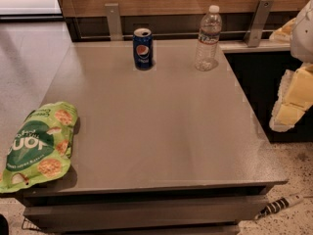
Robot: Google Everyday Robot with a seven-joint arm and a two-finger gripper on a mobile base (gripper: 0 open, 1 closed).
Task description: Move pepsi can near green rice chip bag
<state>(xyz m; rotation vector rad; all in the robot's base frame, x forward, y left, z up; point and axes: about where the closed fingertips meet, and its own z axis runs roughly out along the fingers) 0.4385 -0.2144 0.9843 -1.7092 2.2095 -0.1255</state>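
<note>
The pepsi can [143,49], dark blue with a silver top, stands upright at the back of the grey table [161,126], left of centre. The green rice chip bag [39,148] lies flat on the table's front left corner and hangs slightly over the edge. My gripper [289,104], white with yellow parts, hangs at the far right of the view, beyond the table's right edge and well away from both the can and the bag. It holds nothing that I can see.
A clear plastic water bottle [207,38] stands upright at the back, to the right of the can. A wood-panelled wall with metal brackets [113,21] runs behind the table. A power strip [286,202] lies on the floor at the front right.
</note>
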